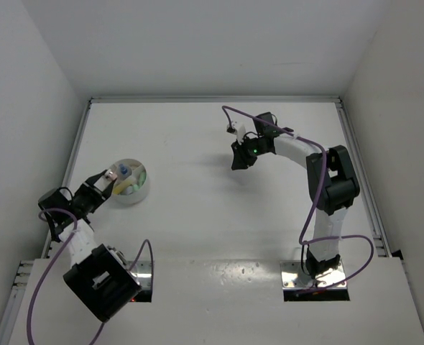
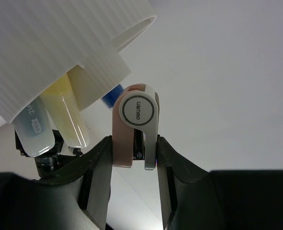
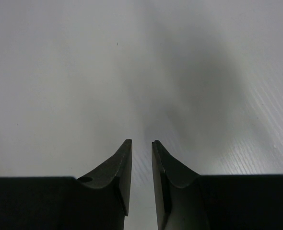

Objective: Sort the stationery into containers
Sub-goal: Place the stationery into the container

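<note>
White walls (image 1: 197, 43) enclose pale table (image 1: 219, 208) (bowl (image 1: 136, 198) left).

A robotics lab test cell. A bare white tabletop (image 1: 197, 223) is boxed in by plain white walls (image 1: 197, 43) on three sides. Two robot arms, left (image 1: 79, 241) and right (image 1: 330, 187), are bolted to metal plates (image 1: 330, 277) at its near edge, with loose purple cables (image 1: 228, 113) running along them. A small white bowl (image 1: 137, 195) of pastel markers (image 1: 129, 188) stands on the tabletop.

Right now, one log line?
left end effector: shut on small pink-and-white stapler, at rim of round white bowl | right end effector: narrowly open, empty
</note>
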### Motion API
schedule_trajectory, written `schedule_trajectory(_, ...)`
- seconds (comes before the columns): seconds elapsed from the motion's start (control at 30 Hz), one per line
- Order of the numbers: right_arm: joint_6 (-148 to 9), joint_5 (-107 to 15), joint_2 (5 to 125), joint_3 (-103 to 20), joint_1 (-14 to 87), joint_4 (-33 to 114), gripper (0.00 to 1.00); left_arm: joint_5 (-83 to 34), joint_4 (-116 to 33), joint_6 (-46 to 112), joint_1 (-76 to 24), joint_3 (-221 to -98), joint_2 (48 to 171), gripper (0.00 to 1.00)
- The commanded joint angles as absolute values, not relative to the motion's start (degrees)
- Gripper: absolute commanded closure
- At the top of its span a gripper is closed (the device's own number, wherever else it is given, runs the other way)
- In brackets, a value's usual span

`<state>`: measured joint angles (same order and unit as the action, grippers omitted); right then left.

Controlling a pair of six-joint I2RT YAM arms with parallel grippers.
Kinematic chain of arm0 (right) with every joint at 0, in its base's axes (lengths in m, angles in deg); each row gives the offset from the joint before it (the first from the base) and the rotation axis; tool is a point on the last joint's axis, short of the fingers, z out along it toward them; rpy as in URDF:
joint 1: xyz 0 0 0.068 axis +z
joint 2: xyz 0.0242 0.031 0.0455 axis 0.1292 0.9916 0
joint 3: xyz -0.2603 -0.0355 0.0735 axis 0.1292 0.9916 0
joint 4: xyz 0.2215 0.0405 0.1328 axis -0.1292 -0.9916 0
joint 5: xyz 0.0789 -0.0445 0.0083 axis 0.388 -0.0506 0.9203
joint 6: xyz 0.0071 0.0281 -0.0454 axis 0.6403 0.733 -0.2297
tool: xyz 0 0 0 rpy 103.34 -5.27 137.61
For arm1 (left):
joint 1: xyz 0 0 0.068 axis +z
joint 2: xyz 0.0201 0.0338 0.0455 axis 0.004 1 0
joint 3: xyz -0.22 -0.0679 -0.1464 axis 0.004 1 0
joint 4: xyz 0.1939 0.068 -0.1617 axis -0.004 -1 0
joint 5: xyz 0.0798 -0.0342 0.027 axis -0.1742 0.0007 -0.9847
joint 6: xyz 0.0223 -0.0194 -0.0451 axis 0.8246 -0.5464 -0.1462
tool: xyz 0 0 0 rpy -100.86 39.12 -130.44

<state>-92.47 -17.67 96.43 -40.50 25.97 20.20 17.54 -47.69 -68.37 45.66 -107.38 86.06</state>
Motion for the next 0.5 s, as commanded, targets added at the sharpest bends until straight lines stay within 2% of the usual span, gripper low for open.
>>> schedule_trajectory(0.0,-92.15,-17.23,96.07,-40.98,25.79,22.32,0.77,19.57,-43.94,-75.26,47.33,-106.2,85.89,0.96)
schedule_trajectory(0.47,-92.15,-17.23,96.6,-42.03,25.79,21.79,0.77,18.52,-42.01,-76.32,47.34,-105.67,86.94,0.95)
